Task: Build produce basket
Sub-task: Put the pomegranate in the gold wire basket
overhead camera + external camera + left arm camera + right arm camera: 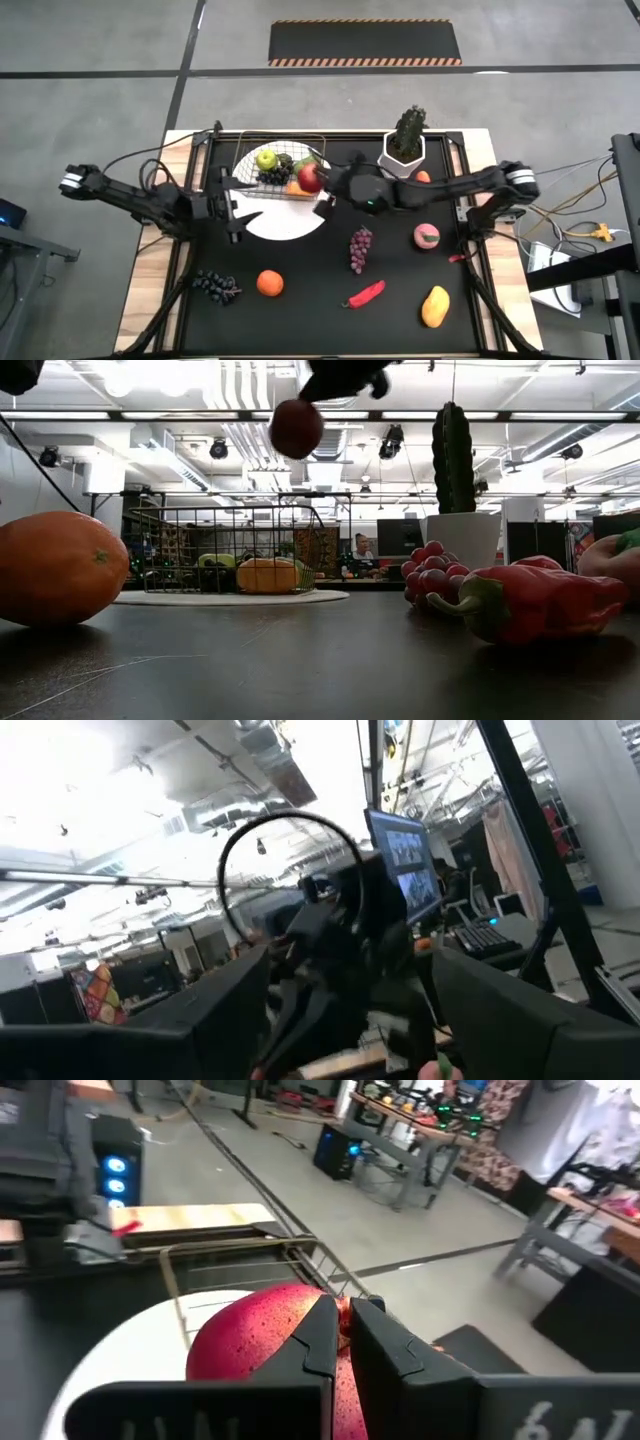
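The wire mesh basket [281,166] stands on a round white plate [290,222] at the far middle of the table. It holds a green apple [266,158], dark grapes [275,176] and an orange-yellow fruit [297,188]. My right gripper [318,182] is shut on a red apple [310,178] above the basket's right end. The low view shows this apple [296,428] high over the basket [230,550]. My left gripper [234,205] is open and waits at the plate's left edge, its fingers [225,1005] pointing up into the room. My right gripper holds the red apple by its top [300,1308], pinched between the two fingers [322,1330], which stand almost together. They come from above, slanting from the table's right. The apple hangs below them, lifted clear over the basket's rim [300,1243].
On the black mat lie dark grapes [215,287], an orange [270,283], a red chili [366,294], a yellow mango [435,306], reddish grapes [360,249] and a pink peach [427,236]. A potted cactus-like plant [404,148] stands right of the basket.
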Robot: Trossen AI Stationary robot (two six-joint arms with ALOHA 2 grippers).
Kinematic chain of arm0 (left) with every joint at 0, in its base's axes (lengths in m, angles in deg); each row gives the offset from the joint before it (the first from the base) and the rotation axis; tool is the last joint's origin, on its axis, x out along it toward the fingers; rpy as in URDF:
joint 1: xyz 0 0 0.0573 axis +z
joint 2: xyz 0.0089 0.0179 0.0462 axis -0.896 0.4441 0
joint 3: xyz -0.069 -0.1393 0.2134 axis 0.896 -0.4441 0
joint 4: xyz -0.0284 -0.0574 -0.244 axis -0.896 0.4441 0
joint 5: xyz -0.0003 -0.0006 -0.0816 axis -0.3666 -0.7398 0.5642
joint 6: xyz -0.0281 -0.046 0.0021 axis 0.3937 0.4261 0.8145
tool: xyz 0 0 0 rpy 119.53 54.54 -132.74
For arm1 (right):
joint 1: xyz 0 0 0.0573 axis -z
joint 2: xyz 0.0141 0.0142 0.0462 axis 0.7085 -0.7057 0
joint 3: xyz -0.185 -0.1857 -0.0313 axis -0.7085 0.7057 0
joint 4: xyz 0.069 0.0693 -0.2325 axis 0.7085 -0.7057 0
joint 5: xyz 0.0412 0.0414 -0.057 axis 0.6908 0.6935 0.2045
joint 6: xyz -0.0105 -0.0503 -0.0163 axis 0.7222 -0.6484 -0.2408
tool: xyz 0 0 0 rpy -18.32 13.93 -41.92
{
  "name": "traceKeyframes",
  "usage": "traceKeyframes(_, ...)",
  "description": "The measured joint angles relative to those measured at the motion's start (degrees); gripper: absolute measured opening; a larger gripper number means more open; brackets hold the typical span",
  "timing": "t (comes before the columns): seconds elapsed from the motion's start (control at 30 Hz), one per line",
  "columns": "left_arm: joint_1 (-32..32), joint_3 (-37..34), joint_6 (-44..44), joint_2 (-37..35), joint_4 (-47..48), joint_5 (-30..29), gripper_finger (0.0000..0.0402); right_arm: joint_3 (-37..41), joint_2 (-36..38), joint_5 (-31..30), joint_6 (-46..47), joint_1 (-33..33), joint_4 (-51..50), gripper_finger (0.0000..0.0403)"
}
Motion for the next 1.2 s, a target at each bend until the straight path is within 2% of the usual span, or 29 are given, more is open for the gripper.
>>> traceKeyframes(0.27,0.0,-1.0,-0.2,-2.3,0.3,0.0,0.0263,-9.3,-13.1,-1.4,-0.5,4.8,-0.4,0.0011)
traceKeyframes(0.43,0.0,-1.3,-0.7,-2.5,0.2,0.0,0.0263,-10.8,-18.4,-10.1,-1.3,5.3,-0.5,0.0011)
traceKeyframes(0.63,0.0,-1.6,-0.8,-3.1,0.2,0.0,0.0263,-10.8,-20.3,-12.5,0.5,5.3,-2.3,0.0011)
traceKeyframes(1.2,0.0,-1.7,-0.8,-3.3,0.1,0.0,0.0263,-9.3,-20.4,-10.4,5.8,5.8,-3.5,0.0011)
